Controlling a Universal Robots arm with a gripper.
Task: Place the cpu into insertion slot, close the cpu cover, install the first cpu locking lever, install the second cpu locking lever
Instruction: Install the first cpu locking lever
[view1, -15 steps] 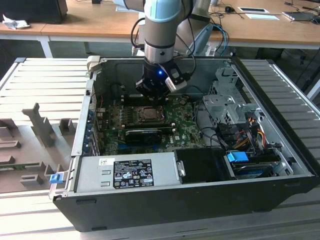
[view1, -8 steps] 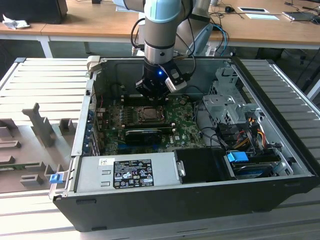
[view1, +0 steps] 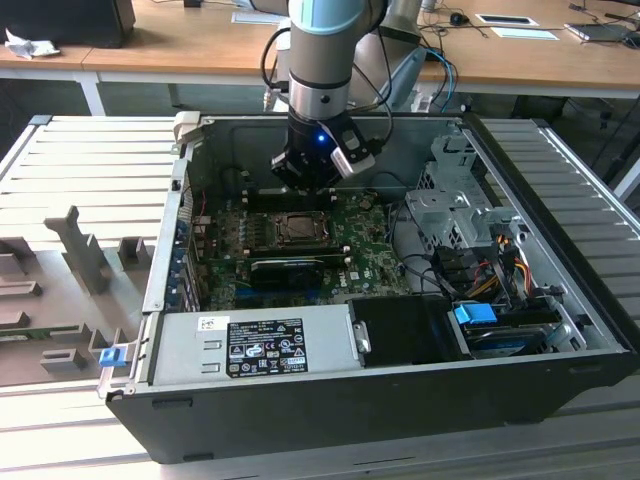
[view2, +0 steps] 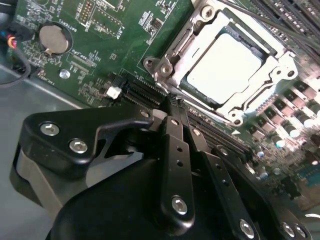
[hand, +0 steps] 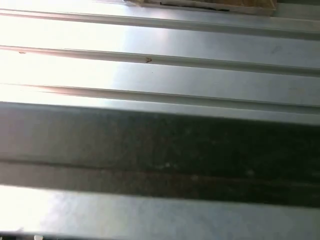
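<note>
The cpu (view2: 225, 62) lies flat in the insertion slot (view2: 166, 66) on the green motherboard (view2: 100, 45); its pale metal top shows through the window of the cpu cover (view2: 284, 62), which lies down over it. In the exterior view the insertion slot (view1: 297, 228) sits mid-board inside the open computer case. My gripper (view1: 310, 188) hangs just above the slot's far edge. In the second wrist view the gripper (view2: 173, 102) has its black fingers (view2: 176, 150) pressed together with nothing between them, the tip beside a corner of the slot's frame. Whether the locking levers are latched I cannot tell.
A long black card (view1: 290, 268) lies in front of the slot, and a grey power supply (view1: 250, 345) fills the case front. A drive cage (view1: 450, 200) and coloured cables (view1: 480, 270) crowd the exterior view's right. A coin battery (view2: 52, 39) sits on the board. Ribbed grey table (hand: 160, 75) surrounds the case.
</note>
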